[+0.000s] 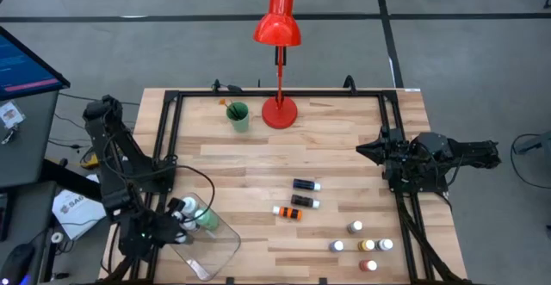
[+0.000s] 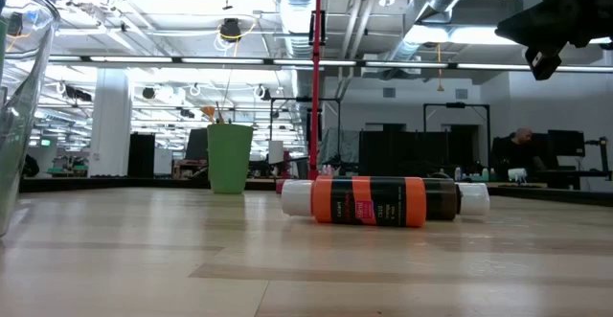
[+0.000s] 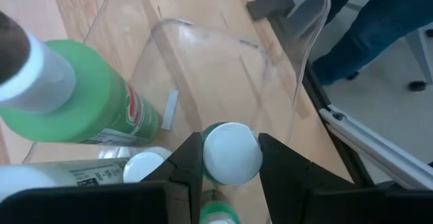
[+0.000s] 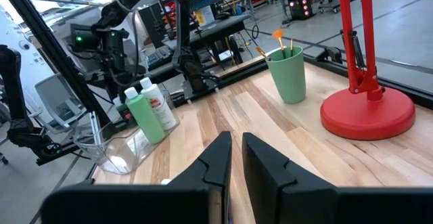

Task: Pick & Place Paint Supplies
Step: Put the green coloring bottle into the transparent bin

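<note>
Paint bottle [image 3: 231, 153], white-capped, sits pinched in the left hand [image 3: 230, 158] over the clear plastic tray [image 1: 219, 249] at the counter's [image 1: 344, 147] near left corner; its cap faces the wrist camera, so its long axis runs in line with the fingers. A larger green bottle [image 3: 84, 102] and a white one [image 4: 161, 103] already stand in the tray. I judge the job barely begun: three bottles [image 1: 301, 201] lie on their sides mid-counter, long axes left-right, and five [image 1: 366, 244] stand near the right edge. Further off, the right hand [image 4: 235, 158] hovers empty, fingers nearly pressed together.
</note>
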Tool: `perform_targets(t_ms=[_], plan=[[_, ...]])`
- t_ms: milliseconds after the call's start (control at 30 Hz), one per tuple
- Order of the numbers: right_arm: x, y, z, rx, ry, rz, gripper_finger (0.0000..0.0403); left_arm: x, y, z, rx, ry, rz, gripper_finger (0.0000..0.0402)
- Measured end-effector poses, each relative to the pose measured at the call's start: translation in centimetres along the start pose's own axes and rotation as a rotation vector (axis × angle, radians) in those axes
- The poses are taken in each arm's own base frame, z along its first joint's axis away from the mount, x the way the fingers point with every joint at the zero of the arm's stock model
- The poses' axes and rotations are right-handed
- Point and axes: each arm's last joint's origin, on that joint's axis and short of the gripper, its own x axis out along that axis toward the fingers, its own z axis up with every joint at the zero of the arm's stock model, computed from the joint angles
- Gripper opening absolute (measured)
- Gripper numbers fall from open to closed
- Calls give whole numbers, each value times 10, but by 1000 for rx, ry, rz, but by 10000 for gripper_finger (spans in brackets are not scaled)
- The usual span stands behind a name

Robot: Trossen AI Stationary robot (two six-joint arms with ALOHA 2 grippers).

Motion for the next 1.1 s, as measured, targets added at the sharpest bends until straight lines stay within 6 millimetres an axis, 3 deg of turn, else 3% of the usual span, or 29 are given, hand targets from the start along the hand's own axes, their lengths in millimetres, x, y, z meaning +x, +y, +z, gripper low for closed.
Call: perform_targets(t_ms=[367,1100], plan=[[0,0,0,0,0,0,33,11,4,-13,7,62,-7,98],[0,0,0,0,0,0,33,14,5,-17,42,77,-6,105]])
